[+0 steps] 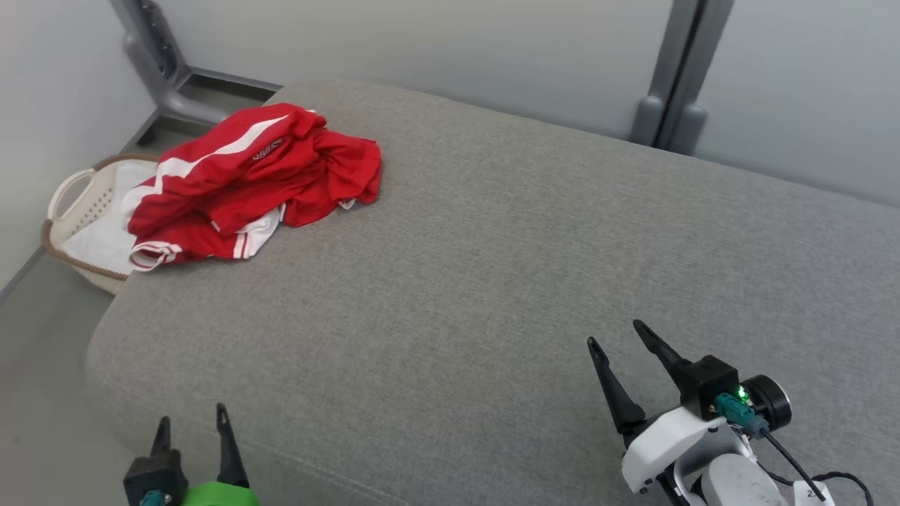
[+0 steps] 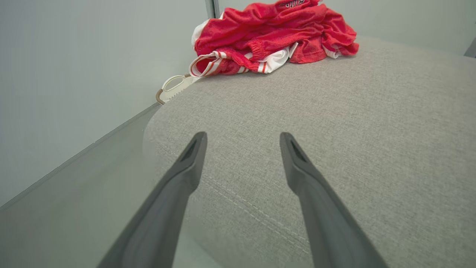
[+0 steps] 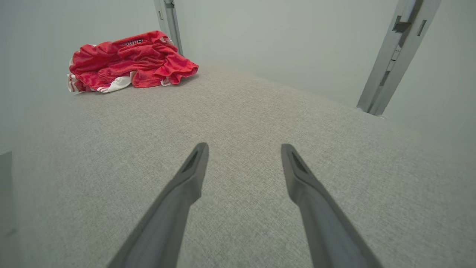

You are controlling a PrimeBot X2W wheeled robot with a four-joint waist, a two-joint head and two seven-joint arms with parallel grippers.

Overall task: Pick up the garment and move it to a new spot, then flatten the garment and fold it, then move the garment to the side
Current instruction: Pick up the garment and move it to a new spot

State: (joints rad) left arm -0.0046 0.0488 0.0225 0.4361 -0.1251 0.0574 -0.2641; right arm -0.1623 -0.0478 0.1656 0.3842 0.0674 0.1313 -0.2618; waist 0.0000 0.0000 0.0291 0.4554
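Light is even, diffuse and moderately bright, with no single source evident. Shadows are soft: a thin dark rim under the garment (image 1: 253,176) along its 5 o'clock edge. No glare on the worktop (image 1: 492,281). A green indicator lamp (image 1: 742,391) glows on the right gripper (image 1: 613,332). Head view is sharp, weave legible. Wrist views show wide-angle bowing; the worktop edge curves. The left gripper (image 2: 242,134) blurs toward 6 o'clock, and the corners are hazy.

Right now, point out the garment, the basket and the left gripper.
garment (image 1: 239,176), head view, crumpled red middle.
basket (image 1: 91,207), head view, perforated wall.
left gripper (image 1: 193,414), head view, midway between fingertips.
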